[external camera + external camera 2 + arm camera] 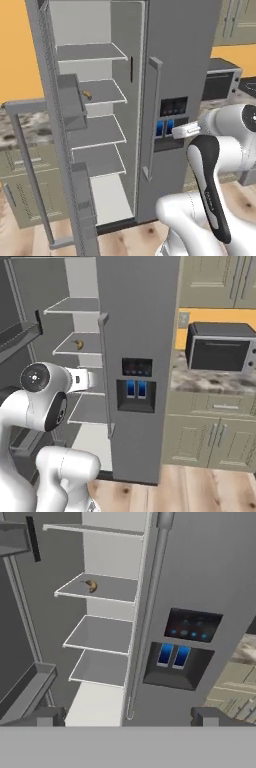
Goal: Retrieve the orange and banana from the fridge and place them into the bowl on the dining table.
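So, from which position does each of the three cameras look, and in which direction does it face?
Left base view: behind the arm, on its left; faces the fridge with its left door open, banana on a shelf; white arm at lower right.
Right base view: behind, on the right; faces the fridge's shut door and dispenser, toaster oven beside; arm at lower left.
Hand view: on the hand, looking into the fridge; open gripper at bottom.
All share the banana and dispenser.
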Available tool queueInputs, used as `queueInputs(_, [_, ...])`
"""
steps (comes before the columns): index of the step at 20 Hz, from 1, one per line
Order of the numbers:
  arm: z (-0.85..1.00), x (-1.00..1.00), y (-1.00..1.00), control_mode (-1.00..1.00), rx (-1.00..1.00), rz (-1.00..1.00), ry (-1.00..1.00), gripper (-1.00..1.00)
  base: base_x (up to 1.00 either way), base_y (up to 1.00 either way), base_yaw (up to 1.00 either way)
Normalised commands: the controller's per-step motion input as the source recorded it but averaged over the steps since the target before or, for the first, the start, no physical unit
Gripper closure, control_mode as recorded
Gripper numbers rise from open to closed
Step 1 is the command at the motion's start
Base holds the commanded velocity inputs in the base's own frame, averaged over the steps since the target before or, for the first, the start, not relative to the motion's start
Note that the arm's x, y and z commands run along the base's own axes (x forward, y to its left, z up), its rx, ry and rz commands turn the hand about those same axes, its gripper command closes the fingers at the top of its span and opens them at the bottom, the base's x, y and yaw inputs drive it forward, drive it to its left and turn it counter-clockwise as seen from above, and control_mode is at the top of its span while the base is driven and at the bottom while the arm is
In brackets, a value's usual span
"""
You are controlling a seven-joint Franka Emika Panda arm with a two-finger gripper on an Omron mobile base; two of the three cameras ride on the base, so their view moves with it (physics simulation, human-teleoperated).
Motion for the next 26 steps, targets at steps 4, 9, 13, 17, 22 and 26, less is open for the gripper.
queueInputs(4, [0.00,0.00,0.00,1.00,0.00,0.00,0.00,-1.00,0.49,0.00,0.30])
queueInputs(9, [0.00,0.00,0.00,1.00,0.00,0.00,0.00,-1.00,0.49,0.00,0.33])
queueInputs(13, [0.00,0.00,0.00,1.00,0.00,0.00,0.00,-1.00,0.47,-0.02,0.34])
queueInputs(17, [0.00,0.00,0.00,1.00,0.00,0.00,0.00,-1.00,0.49,-0.01,0.34])
queueInputs(22, [0.00,0.00,0.00,1.00,0.00,0.00,0.00,-1.00,0.45,-0.02,0.34])
queueInputs(26, [0.00,0.00,0.00,1.00,0.00,0.00,0.00,-1.00,0.40,-0.04,0.32])
